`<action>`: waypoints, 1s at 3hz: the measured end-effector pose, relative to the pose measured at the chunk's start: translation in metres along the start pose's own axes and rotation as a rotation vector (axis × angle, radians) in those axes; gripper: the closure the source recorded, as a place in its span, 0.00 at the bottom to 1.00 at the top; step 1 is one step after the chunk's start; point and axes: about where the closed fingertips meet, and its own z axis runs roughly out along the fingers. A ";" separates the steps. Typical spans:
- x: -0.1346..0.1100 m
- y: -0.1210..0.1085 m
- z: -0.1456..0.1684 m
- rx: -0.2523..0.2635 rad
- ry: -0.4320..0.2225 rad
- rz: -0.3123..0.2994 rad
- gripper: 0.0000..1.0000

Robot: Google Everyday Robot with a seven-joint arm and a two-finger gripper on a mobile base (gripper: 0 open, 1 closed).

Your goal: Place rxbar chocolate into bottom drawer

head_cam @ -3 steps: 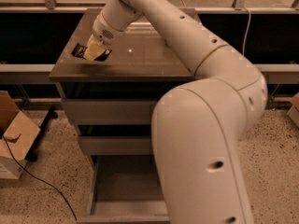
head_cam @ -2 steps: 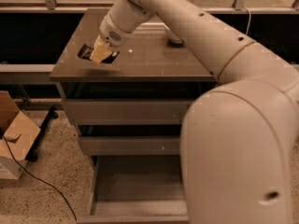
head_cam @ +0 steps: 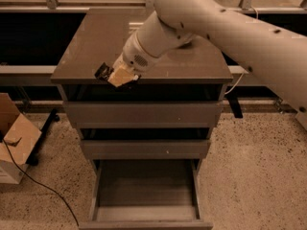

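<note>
Nearest the camera, and well below the fingers, the bottom drawer (head_cam: 144,186) stands pulled out. Its grey floor is bare, so nothing has been put into it yet. Between it and the fingers, the middle drawer (head_cam: 144,148) and the top drawer (head_cam: 144,114) are both pushed in, so nothing juts into the drop from the table's front edge to the open drawer.

Above those, the gripper (head_cam: 116,75) sits at the front lip of the table (head_cam: 91,42), left of centre, with the arm (head_cam: 216,18) reaching in from the right. The pale fingers (head_cam: 123,75) look clamped on the rxbar chocolate (head_cam: 102,71), whose dark wrapper sticks out to their left. The view is dim, so I cannot be sure whether the bar is lifted clear of the table or just resting on its edge. Behind the fingers, the table surface shows nothing else that I can make out.

As I judge it, the task is about halfway. The drawer is open and the bar appears to be held, right at the edge above the drawer. What is left is to carry the bar forward past the lip, lower it past the two closed drawer fronts, set it on the drawer floor and let go. Off to the lower left of the fingers, a cardboard box (head_cam: 14,143) sits on the speckled floor, out of the way.
</note>
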 end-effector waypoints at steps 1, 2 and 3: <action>0.036 0.038 -0.006 0.003 0.022 0.020 1.00; 0.091 0.081 -0.011 0.031 0.048 0.062 1.00; 0.131 0.094 -0.004 0.043 0.044 0.114 1.00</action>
